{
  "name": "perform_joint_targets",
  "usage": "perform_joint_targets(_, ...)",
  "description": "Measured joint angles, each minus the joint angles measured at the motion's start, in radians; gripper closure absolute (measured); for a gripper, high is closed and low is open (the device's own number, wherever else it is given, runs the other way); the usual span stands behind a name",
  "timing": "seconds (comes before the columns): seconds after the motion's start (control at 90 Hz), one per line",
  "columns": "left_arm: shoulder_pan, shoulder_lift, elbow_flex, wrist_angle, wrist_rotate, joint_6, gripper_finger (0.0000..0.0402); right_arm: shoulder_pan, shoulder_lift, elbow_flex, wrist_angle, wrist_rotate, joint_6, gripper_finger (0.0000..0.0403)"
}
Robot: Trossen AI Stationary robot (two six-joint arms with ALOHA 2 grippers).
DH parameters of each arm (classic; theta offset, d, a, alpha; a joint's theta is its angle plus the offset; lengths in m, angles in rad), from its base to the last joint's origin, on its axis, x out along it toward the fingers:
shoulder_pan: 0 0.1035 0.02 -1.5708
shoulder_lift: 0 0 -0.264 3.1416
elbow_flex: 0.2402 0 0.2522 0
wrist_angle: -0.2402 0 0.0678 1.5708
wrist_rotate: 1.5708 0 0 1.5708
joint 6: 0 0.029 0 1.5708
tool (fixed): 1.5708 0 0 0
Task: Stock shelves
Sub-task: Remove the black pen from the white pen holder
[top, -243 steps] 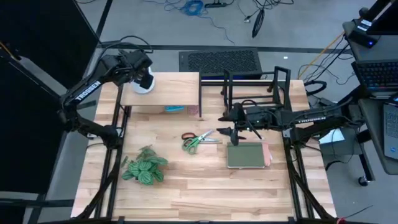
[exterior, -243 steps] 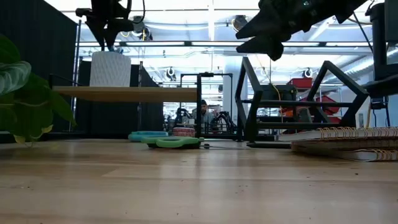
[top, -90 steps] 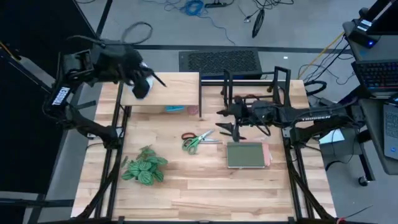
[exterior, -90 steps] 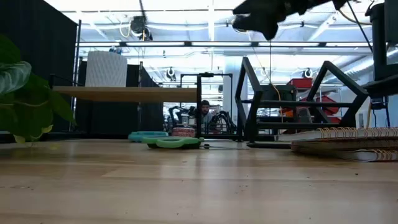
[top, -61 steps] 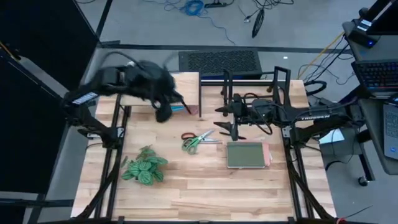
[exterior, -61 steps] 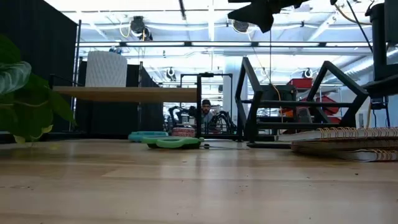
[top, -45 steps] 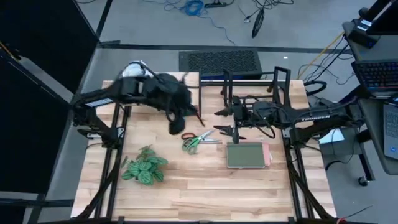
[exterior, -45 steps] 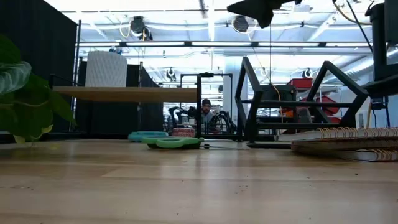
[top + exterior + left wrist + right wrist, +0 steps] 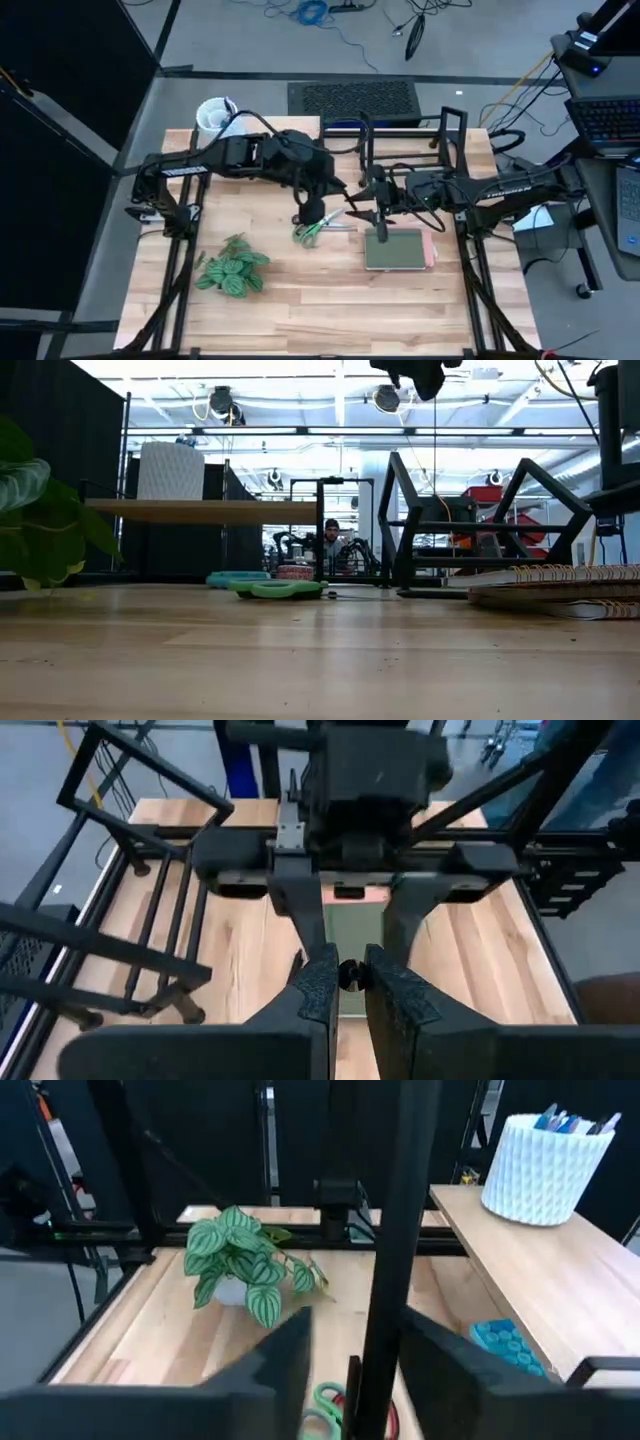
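Left gripper (image 9: 311, 212) hovered above scissors (image 9: 318, 226) at table centre, fingers (image 9: 318, 988) nearly closed, holding nothing. Right gripper (image 9: 383, 226) poised over notebook (image 9: 398, 249), fingers parted, empty. Wooden riser shelf (image 9: 262, 147) stood at rear left, white cup (image 9: 544, 1168) on it; black wire rack (image 9: 412, 140) at rear right. Judgement: scissors light, rigid, handles slippery; best pinched across closed blades. Notebook flat, floppy; edge grip needed. Shelves rigid, stable.

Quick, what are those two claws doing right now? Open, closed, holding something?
Left gripper: over the green scissors, fingers nearly shut, holding nothing.
Right gripper: above the notebook, open and empty.
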State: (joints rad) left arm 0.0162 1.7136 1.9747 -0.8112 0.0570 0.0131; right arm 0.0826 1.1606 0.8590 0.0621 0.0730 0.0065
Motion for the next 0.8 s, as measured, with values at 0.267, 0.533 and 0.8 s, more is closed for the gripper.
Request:
perform_joint_targets(0.267,0.003,0.007,-0.002,-0.066,0.004,0.027,0.036,-0.009,-0.01,0.007,-0.175,0.04,-0.024,0.0381)
perform_joint_targets(0.533,-0.003,0.003,-0.005,-0.345,-0.086,-0.031,0.0285,-0.051,0.058,-0.016,-0.536,0.064,0.026,0.0387)
perform_joint_targets(0.8,-0.066,-0.032,-0.143,-0.347,-0.188,-0.032,0.0277,-0.078,0.222,-0.111,-0.566,0.095,0.049,0.0387)
